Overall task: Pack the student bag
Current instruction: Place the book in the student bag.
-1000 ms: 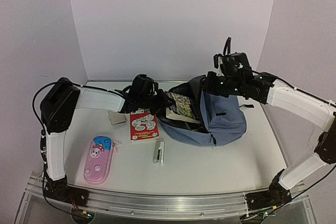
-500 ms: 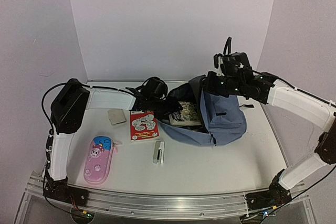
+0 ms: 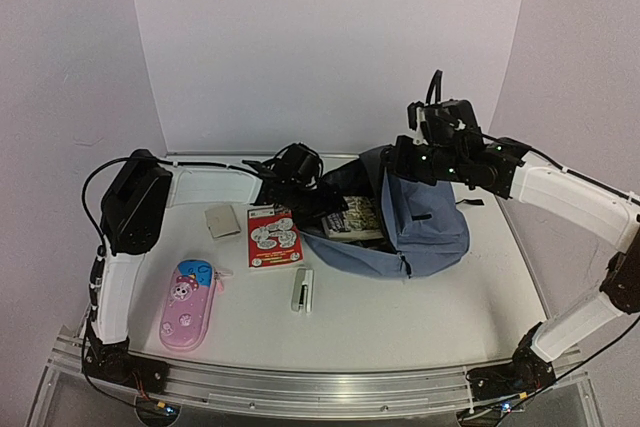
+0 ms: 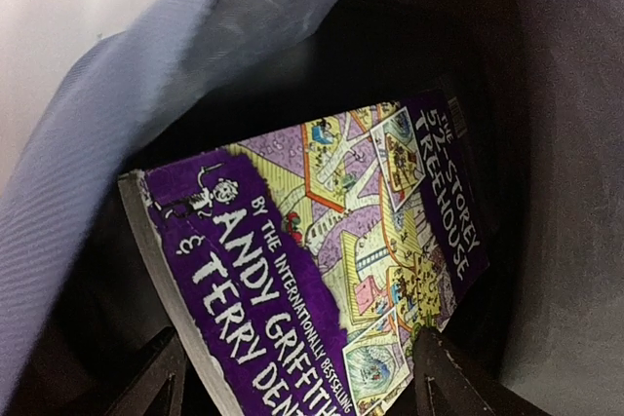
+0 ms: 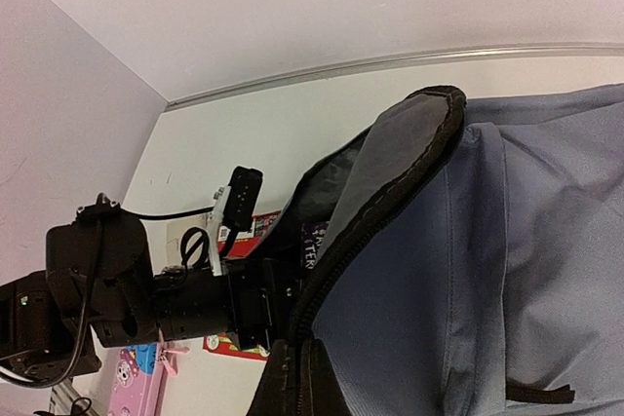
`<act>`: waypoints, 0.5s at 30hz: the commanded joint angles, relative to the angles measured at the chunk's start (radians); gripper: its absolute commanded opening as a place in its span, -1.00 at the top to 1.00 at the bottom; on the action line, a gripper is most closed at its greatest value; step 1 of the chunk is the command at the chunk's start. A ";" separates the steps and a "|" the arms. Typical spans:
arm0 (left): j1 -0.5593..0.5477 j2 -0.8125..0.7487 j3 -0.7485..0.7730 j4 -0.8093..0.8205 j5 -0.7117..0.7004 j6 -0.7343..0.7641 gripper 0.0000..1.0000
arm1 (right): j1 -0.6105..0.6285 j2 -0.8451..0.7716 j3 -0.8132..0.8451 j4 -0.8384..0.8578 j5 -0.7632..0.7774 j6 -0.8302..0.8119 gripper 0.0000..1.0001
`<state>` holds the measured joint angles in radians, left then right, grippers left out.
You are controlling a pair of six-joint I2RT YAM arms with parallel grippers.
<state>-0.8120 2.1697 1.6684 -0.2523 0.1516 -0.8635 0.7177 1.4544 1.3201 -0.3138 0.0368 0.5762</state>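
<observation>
The slate-blue student bag (image 3: 432, 229) lies at centre right, its mouth facing left. My right gripper (image 3: 405, 161) is shut on the bag's upper zipper edge (image 5: 390, 192) and holds the flap up. My left gripper (image 3: 322, 201) is at the mouth, open. In the left wrist view its two dark fingers (image 4: 156, 382) stand wide at either side of a purple illustrated book (image 4: 331, 270). That book lies inside the dark lining (image 4: 546, 143). From above, the book (image 3: 356, 215) shows in the opening.
A red-and-white booklet (image 3: 272, 238) lies just left of the bag. Beside it is a small beige card (image 3: 222, 220). A white stapler-like item (image 3: 302, 290) and a pink-and-blue cartoon pencil case (image 3: 188, 304) lie nearer the front.
My left gripper pushed the purple book into the bag's mouth, then opened and let it go. The book now lies lower inside. The right arm has not moved.
</observation>
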 commanded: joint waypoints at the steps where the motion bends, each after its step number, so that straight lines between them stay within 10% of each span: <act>1: -0.033 0.057 0.112 0.035 0.033 0.004 -0.57 | -0.001 -0.051 -0.005 0.070 0.003 -0.003 1.00; 15: -0.075 0.003 0.085 0.039 -0.064 0.041 -0.65 | -0.001 -0.075 -0.035 0.071 0.033 0.000 1.00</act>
<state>-0.8951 2.2632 1.7661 -0.2276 0.1424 -0.8553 0.7177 1.4282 1.2843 -0.2993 0.0486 0.5766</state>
